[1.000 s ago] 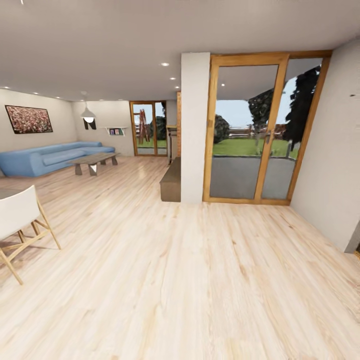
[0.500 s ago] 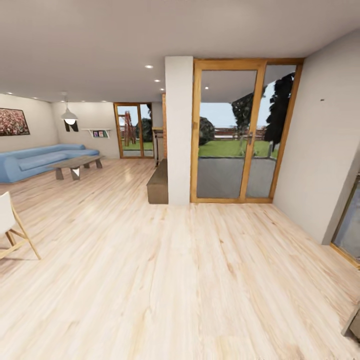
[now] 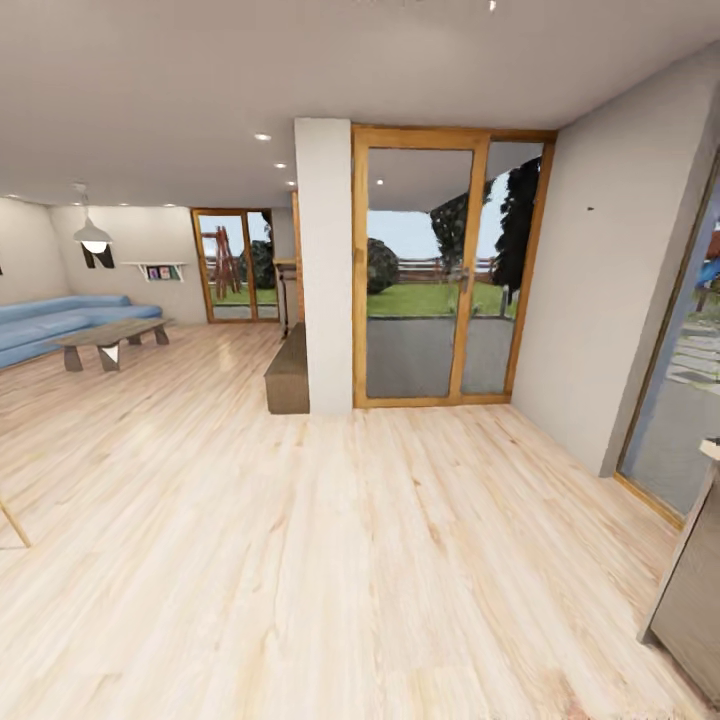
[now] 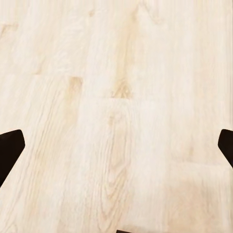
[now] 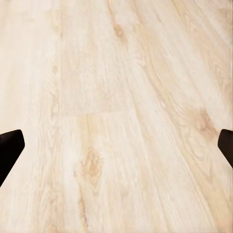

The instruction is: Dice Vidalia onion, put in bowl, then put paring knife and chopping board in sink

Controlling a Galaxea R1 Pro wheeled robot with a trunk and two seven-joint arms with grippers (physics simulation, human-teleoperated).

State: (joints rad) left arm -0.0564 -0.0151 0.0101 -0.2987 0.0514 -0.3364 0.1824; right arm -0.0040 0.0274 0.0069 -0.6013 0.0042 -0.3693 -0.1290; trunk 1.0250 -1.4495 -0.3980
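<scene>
Both claws are spread wide and hold nothing: the left claw point(image 4: 116, 145) and right claw point(image 5: 116, 145) hang over pale wooden floor point(image 3: 330, 560), fingertips point(image 4: 10, 145) cut off at frame edges. A grey cabinet point(image 3: 690, 590) is cropped lower right.

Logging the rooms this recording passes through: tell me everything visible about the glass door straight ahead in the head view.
The glass door has a warm orange-brown wooden frame with two tall panes split by a wooden upright, reaching from the pale plank floor almost to the ceiling. It looks shut. Its one side meets a white square pillar, the other a plain light wall. Through the glass show a grey paved terrace, green lawn, dark trees, a fence and pale sky.
</scene>
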